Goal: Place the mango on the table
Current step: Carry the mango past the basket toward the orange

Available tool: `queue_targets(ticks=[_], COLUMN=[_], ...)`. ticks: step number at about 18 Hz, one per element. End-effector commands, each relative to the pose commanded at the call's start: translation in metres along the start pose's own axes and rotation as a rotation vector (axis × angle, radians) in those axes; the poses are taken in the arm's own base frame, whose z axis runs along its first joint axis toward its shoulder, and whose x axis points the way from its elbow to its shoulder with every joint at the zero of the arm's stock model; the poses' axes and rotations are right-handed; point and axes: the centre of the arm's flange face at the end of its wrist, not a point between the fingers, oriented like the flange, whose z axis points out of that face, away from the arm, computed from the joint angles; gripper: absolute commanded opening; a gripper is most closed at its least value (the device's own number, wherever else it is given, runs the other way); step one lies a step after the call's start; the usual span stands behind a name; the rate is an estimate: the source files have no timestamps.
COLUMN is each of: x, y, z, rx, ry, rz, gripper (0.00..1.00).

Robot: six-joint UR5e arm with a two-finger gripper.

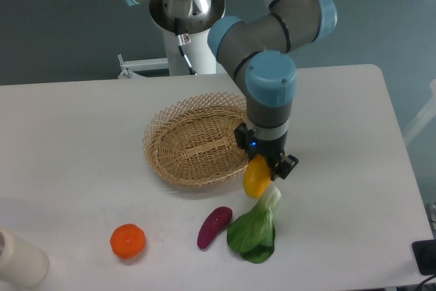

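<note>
The mango (pixel 256 178) is a glossy yellow-orange fruit held in my gripper (pixel 262 168), which is shut on it from above. It hangs just right of the wicker basket's (pixel 194 142) front rim, over the white table (pixel 82 141). Whether it touches the tabletop I cannot tell. The gripper's fingers are mostly hidden by the wrist and the fruit.
A green leafy vegetable (pixel 255 228) lies just below the mango. A purple eggplant (pixel 213 227) lies to its left, and a round orange (pixel 128 241) further left. A white cylinder (pixel 19 258) stands at the front left corner. The arm's base (pixel 185 11) stands behind the table.
</note>
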Motion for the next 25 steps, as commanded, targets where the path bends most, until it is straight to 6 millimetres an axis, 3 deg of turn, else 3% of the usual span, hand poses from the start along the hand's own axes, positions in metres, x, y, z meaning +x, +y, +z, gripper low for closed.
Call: queue_targets(ticks=[4, 16, 21, 25], x=[0.031, 0.142, 0.178, 0.197], y=[-0.045, -0.164, -0.19, -0.192], z=[0.012, 0.016, 0.018, 0.031], rx=[0.001, -0.014, -0.009, -0.036], ry=[0.014, -0.025, -0.017, -0.002], rz=[0.021, 0.191, 0.165, 0.176], gripper=[0.45, 0.45, 0.45, 0.46])
